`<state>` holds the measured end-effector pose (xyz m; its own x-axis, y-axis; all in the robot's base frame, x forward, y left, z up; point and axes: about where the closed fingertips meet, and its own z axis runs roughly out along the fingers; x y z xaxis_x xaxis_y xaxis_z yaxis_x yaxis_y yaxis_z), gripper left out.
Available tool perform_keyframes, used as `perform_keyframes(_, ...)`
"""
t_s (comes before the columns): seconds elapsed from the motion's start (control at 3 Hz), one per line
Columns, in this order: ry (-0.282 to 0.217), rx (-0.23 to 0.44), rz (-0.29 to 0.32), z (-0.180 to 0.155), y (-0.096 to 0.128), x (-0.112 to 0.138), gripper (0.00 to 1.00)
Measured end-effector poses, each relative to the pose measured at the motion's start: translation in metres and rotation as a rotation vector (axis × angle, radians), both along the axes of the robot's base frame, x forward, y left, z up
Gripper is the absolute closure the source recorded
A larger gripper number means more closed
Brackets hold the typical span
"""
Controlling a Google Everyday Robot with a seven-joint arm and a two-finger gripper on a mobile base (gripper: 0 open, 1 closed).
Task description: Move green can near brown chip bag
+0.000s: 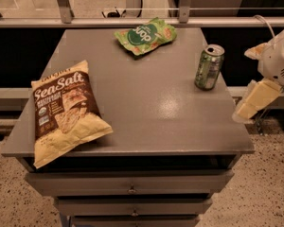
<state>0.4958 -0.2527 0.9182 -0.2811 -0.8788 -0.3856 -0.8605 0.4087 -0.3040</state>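
Grey cabinet top, as you see it from above. The green can stands upright near the right edge, well apart from the brown chip bag, which lies flat at the front left corner. A green snack bag lies at the back edge. Your gripper hangs off the cabinet's right side, near the can but not touching it; it is open.

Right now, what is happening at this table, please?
The robot's gripper hangs off the right edge of the table, touching nothing. The green can stands upright near that edge, not yet picked up. The brown chip bag lies at the front left corner, apart from the can. A green snack bag lies at the back.
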Motion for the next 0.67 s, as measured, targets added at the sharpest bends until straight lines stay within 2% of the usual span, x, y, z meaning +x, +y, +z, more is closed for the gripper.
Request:
perform_keyframes(0.33, -0.098, 0.1, -0.062, -0.017, -0.018, 0.041, 0.0)
perform_keyframes(0.67, -0.19, 0.22, -0.108, -0.018, -0.026, 0.079, 0.0)
